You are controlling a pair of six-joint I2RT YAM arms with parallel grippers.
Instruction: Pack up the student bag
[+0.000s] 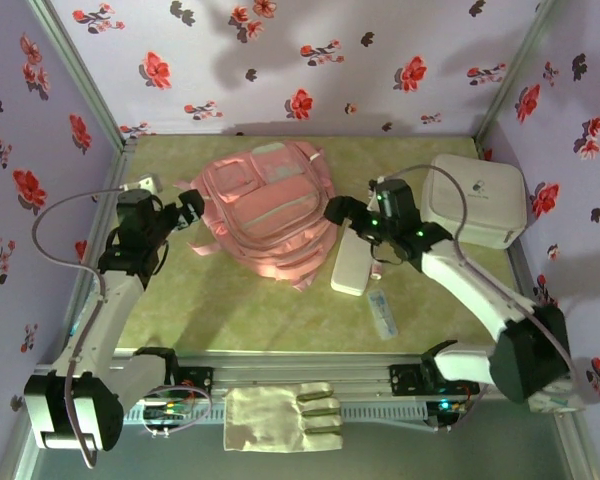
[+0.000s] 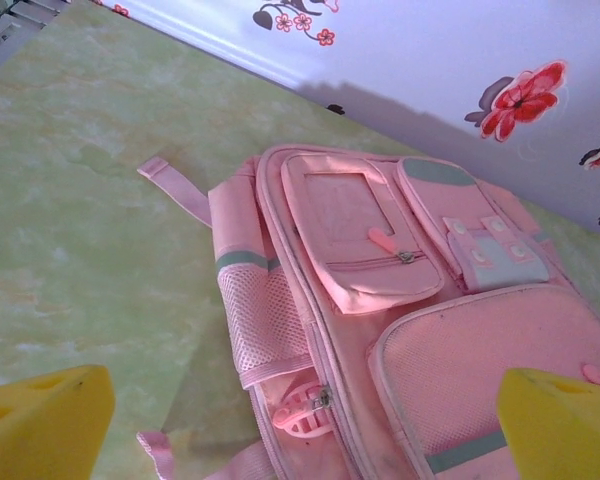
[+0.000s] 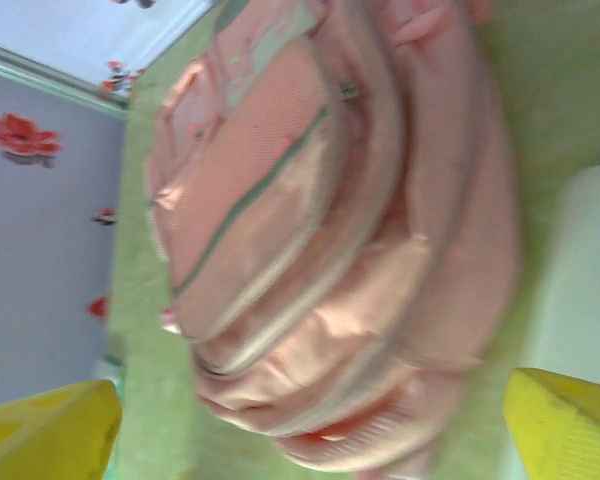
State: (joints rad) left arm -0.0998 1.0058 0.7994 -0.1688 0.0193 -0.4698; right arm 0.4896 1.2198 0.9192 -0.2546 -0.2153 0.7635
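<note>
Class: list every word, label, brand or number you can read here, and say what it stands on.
No text can be read.
On the box: a logo, too small to read.
On the bag: a mint patch, no legible writing.
On the small packet: bluish marks, blurred.

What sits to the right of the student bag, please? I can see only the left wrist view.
Observer: A white hard box stands in the far right corner, apart from the student bag.
Operator: Is anything nearer the bag?
Observer: Yes, a white oblong case lies just beside its near right edge.
Operator: And where is the right tool?
Observer: The right tool is open, by the bag's right side.
</note>
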